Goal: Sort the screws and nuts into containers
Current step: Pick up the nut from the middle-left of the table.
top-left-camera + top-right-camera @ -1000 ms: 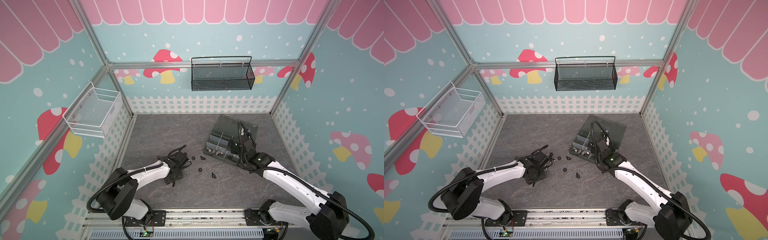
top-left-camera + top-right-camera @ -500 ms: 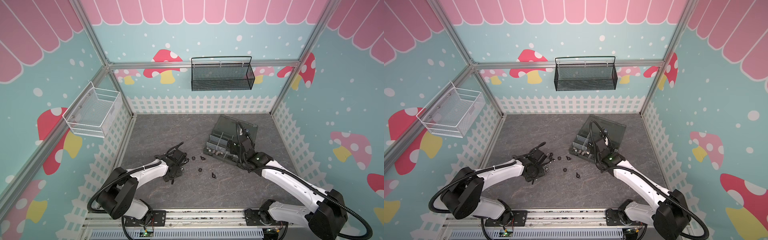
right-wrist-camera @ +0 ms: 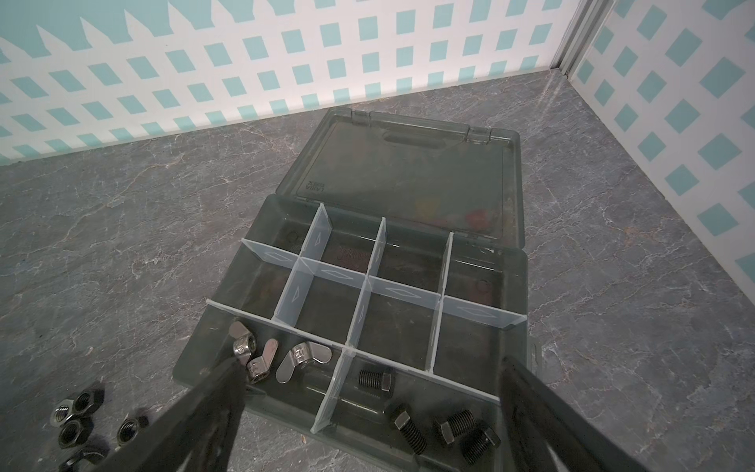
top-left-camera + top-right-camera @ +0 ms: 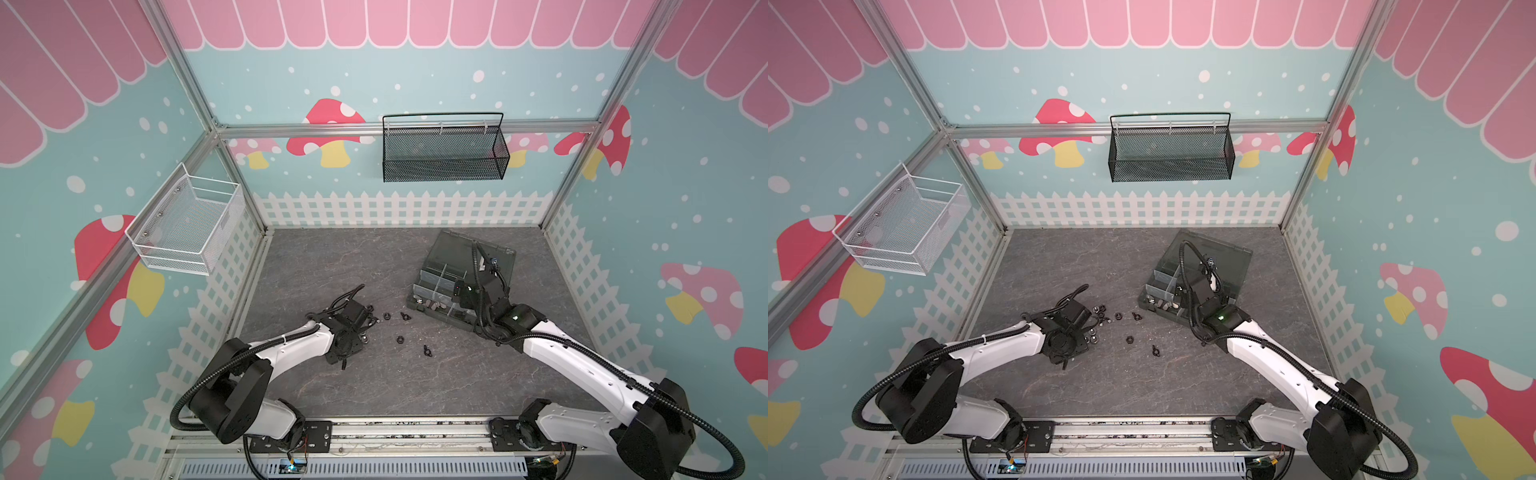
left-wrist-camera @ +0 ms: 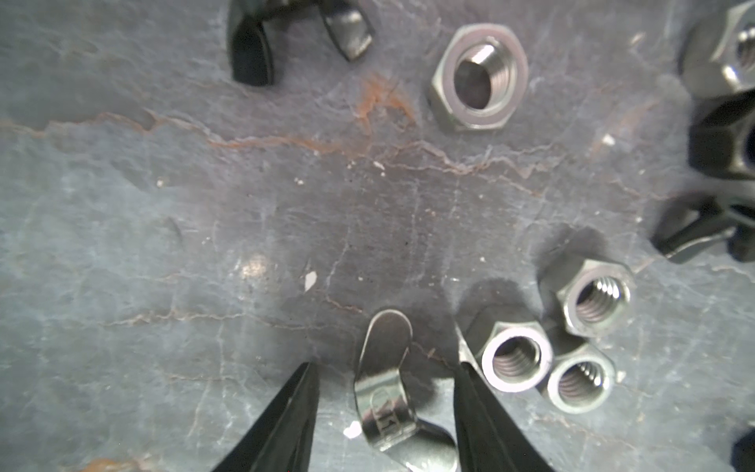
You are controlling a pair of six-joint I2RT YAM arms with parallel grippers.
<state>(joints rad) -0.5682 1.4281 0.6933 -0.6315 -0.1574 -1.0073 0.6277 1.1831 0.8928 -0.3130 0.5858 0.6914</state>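
Observation:
A silver wing nut (image 5: pixel 388 388) lies flat on the grey floor between the jaws of my left gripper (image 5: pixel 386 367), which is open with a gap on each side. Three silver hex nuts (image 5: pixel 517 357) cluster just outside one finger, and a larger nut (image 5: pixel 478 77) lies farther off. Black nuts (image 4: pixel 400 339) and a black winged piece (image 4: pixel 426 351) sit loose mid-floor. My right gripper (image 3: pixel 367 361) hangs wide open and empty over the open organizer's containers (image 3: pixel 482 314). One container holds silver wing nuts (image 3: pixel 261 359); the one beside it holds several black screws (image 3: pixel 408 421).
The organizer's lid (image 4: pixel 457 253) lies open toward the back wall. A black mesh basket (image 4: pixel 444 153) hangs on the back wall and a white wire basket (image 4: pixel 187 224) on the left wall. More loose nuts (image 3: pixel 77 412) lie beside the box.
My left gripper has shifted slightly over the loose pile and its jaws have narrowed a little around the wing nut. The right arm has barely moved.

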